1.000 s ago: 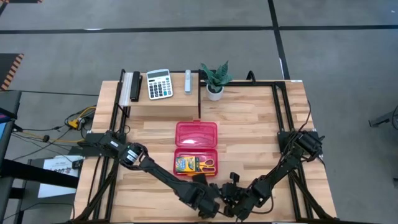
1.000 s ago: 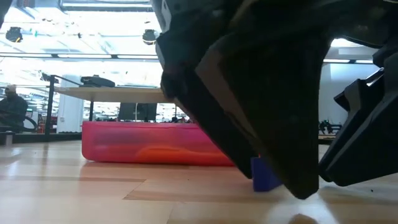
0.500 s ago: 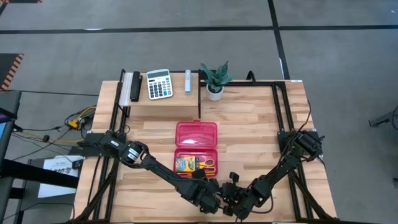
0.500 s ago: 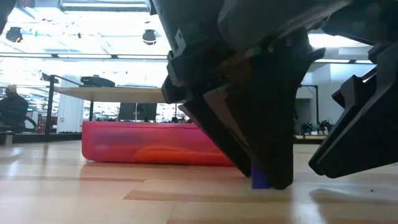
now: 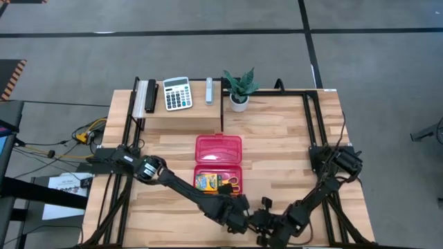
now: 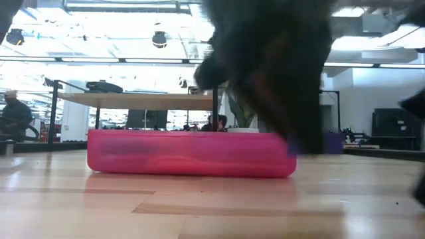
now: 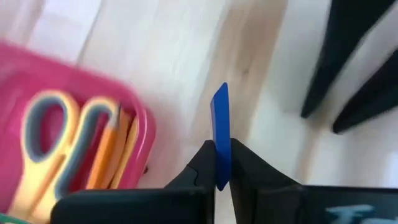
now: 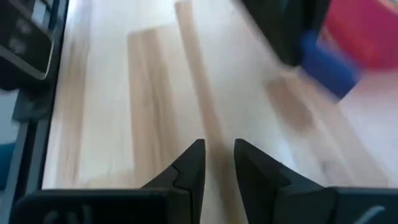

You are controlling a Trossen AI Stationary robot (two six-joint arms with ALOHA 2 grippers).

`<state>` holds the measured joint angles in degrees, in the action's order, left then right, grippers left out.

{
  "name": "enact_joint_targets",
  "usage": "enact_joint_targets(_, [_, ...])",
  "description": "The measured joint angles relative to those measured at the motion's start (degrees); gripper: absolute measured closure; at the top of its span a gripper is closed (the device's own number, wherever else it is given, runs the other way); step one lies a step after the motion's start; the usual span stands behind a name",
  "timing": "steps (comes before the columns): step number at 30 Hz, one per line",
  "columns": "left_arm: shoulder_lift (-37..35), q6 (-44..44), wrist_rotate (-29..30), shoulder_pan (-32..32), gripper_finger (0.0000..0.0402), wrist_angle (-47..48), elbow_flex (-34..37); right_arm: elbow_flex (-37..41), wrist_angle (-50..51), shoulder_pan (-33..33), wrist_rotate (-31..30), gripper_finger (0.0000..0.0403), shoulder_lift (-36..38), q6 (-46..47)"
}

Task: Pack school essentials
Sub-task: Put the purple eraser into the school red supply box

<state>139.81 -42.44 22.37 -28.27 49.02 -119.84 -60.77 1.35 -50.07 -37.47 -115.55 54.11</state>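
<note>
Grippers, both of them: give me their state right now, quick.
Left gripper: shut on the small flat blue eraser, lifted beside the pink plastic pencil case.
Right gripper: open, holding nothing, low over the wooden table.

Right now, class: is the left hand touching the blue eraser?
Touching. The left wrist view shows the left hand pinching the blue eraser between both fingers.

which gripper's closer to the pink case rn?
Left. The left gripper, shut on the blue eraser, sits just off the pink case by its front right corner. The right gripper is empty, farther toward the table's front edge.
</note>
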Motion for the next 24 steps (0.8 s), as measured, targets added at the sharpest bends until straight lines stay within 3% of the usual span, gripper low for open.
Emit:
enact_joint_targets(5, [0.0,2.8,1.2,-0.6,0.04,8.0,-9.3,0.0,3.3,-2.5,-1.2,0.0295,0.0,1.8])
enact_joint_targets(9, [-0.1,2.2,10.0,-0.7,0.0401,20.8,-15.3,0.0,4.2,-2.8,-2.1,0.0295,0.0,2.0])
enact_joint_targets(11, [-0.6,1.9,12.5,-0.1,0.0401,23.9,-14.8,0.0,4.2,-2.6,-2.1,0.0295,0.0,2.0])
enact_joint_targets(17, [0.1,5.7,8.9,2.4,0.0393,27.2,-11.1,0.0,4.2,-2.4,-2.1,0.0295,0.0,2.0])
enact_joint_targets(24, [0.1,8.8,10.8,4.9,0.0319,24.9,-3.5,0.0,4.2,-2.4,-1.9,0.0295,0.0,2.0])
